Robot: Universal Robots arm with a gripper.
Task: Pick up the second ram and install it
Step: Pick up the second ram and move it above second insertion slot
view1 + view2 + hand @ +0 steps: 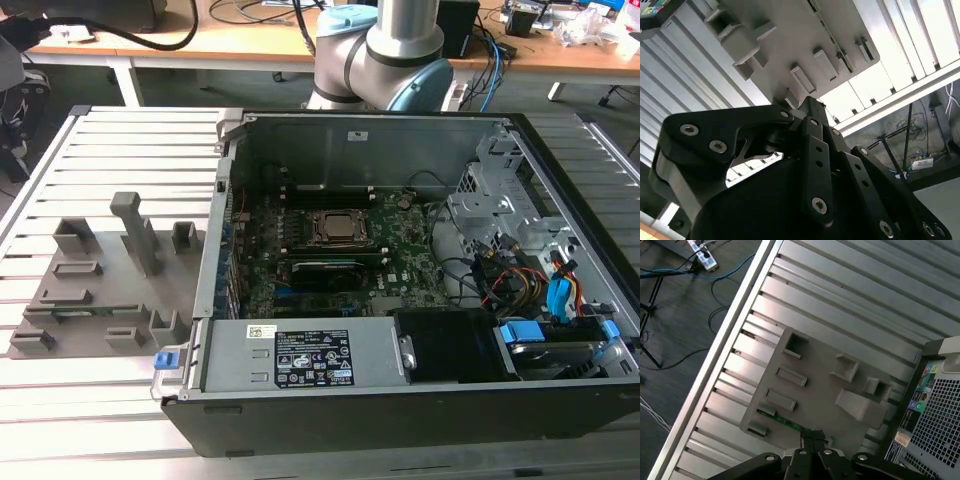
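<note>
A slatted metal table (120,130) takes up most of the space, and an open computer case (400,420) lies on it at the exterior view's right. The green motherboard (400,265) sits exposed inside the case, with the CPU socket (338,228) near its middle. The robot arm (400,40) rises from behind the case. On the table at the exterior view's left, just beside the case, lies a flat grey holder tray (100,290) studded with upright holder blocks (135,230). In the first wrist view the gripper (813,434) hangs above the tray's edge, apart from it. In the second wrist view its black fingers (815,145) are drawn together at the tips, with nothing between them. The second ram (782,420) lies along one edge of the tray. It is a thin green stick resting in its slot, and one end of it lies close under the fingertips in the first wrist view.
</note>
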